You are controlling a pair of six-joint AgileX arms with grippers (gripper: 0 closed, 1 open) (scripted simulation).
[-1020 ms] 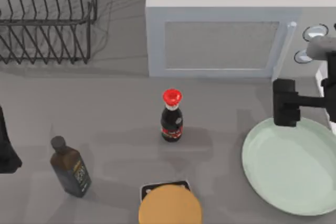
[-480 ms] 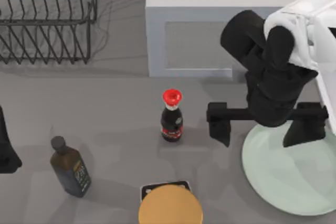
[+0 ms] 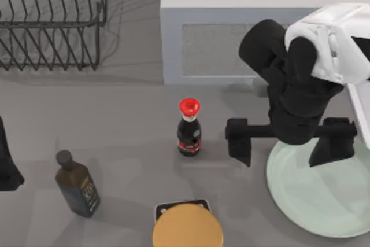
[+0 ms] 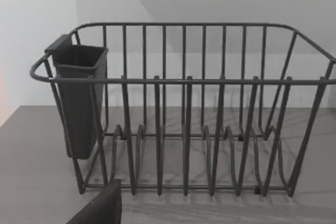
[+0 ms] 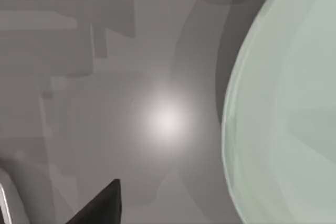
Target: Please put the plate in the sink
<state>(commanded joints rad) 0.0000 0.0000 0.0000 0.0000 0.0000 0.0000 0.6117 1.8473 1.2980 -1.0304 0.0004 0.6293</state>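
Note:
The pale mint-green plate (image 3: 324,201) lies flat on the grey counter at the right front, and its rim curves through the right wrist view (image 5: 283,103). My right gripper (image 3: 286,142) hovers open over the plate's left back edge. One finger is over the counter left of the plate, the other over the plate's back part. A white strip of the sink (image 3: 361,108) runs along the right edge, behind the plate. My left arm (image 3: 7,163) is parked at the left edge.
A white microwave (image 3: 243,44) stands at the back, close behind the right arm. A black wire rack (image 3: 52,21) fills the back left, also seen from the left wrist (image 4: 184,129). A red-capped bottle (image 3: 189,128), a dark bottle (image 3: 78,186) and a tan disc (image 3: 188,227) stand mid-counter.
My right arm has swung in from the right edge over the plate's back left, and its fingers spread left and right as before. The plate has not moved.

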